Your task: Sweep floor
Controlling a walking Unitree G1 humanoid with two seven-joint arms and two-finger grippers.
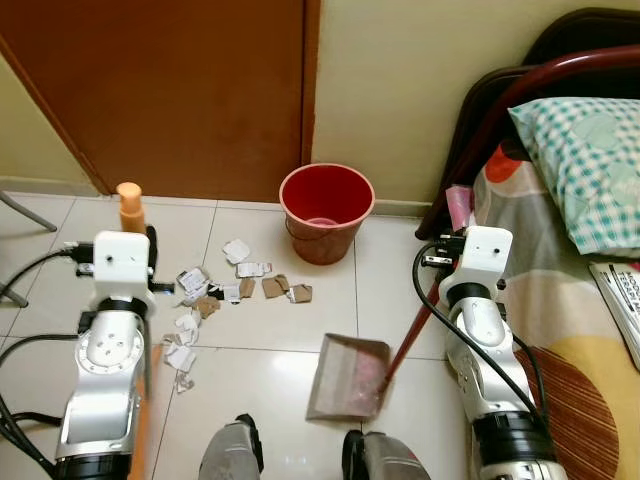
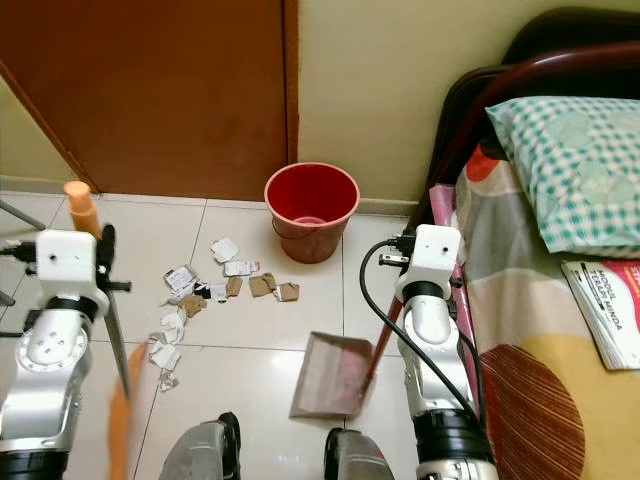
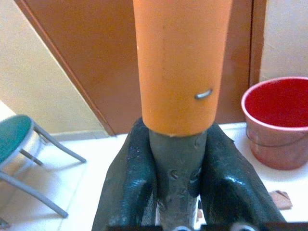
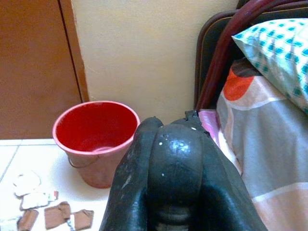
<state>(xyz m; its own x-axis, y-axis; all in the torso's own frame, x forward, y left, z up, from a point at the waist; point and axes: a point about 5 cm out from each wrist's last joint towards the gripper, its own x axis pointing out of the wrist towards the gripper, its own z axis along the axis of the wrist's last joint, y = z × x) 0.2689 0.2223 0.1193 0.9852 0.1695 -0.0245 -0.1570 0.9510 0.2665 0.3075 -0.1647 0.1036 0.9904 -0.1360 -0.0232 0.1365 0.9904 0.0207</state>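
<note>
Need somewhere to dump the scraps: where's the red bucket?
The red bucket stands ahead on the floor against the wall, between the brown door and the bed, just beyond the paper scraps.

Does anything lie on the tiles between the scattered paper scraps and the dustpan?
Nothing visible does: bare white tile separates the torn paper and cardboard scraps from the flat brown dustpan with its red handle. The red plastic bucket stands farther back.
</note>
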